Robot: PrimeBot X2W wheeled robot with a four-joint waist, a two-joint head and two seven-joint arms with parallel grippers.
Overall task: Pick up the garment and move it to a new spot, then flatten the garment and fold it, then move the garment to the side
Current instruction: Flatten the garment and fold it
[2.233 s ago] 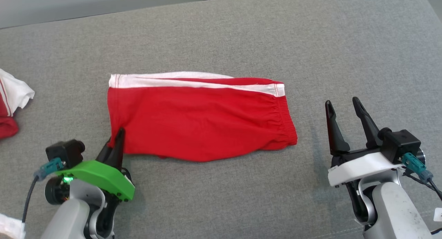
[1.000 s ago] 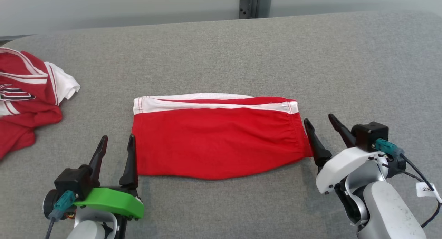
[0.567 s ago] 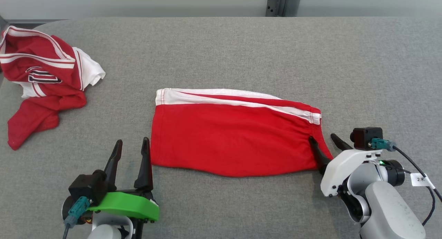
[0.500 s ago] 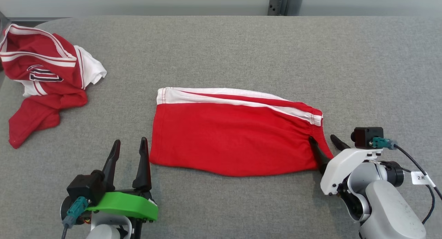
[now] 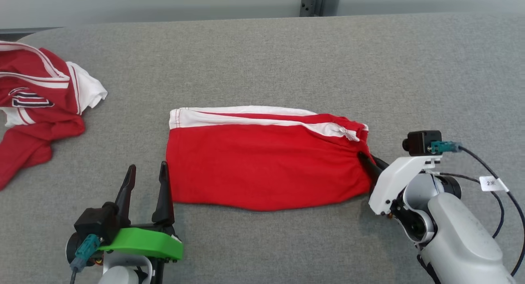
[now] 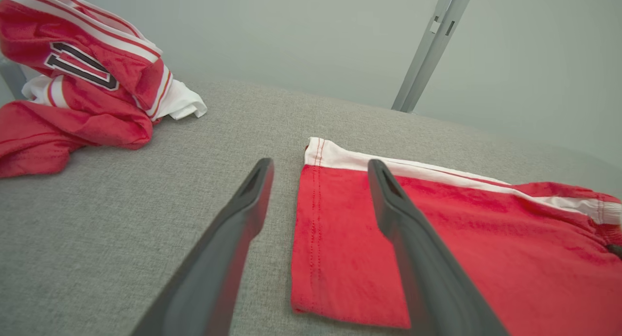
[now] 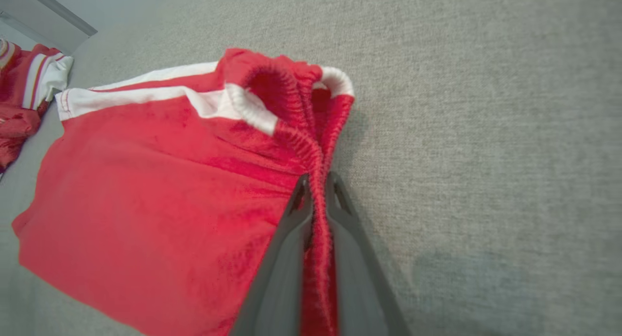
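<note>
We are looking first at the right gripper (image 7: pixel 317 180): its jaws are clenching on the gathered waistband of the red shorts (image 5: pixel 262 169), and the band is bunching up just above them in the right wrist view. The jaws of the left gripper (image 5: pixel 147 169) are standing released at the lower left corner of the shorts, by the hem. In the left wrist view one finger is lying over the cloth, but we cannot tell if it is touching.

The shorts are lying flat and doubled in the middle of the grey worktop (image 5: pixel 262 50). We are judging that the folding is under way, or that the move to the side is beginning. Next, the right jaws alone are needing to drag the shorts to the right, while the left jaws are staying open.

The right fingertips are partly hiding under the cloth in the head view, so we cannot tell how many layers they are holding. A red and white jersey (image 5: pixel 37 103) is being cut off at the left edge.
</note>
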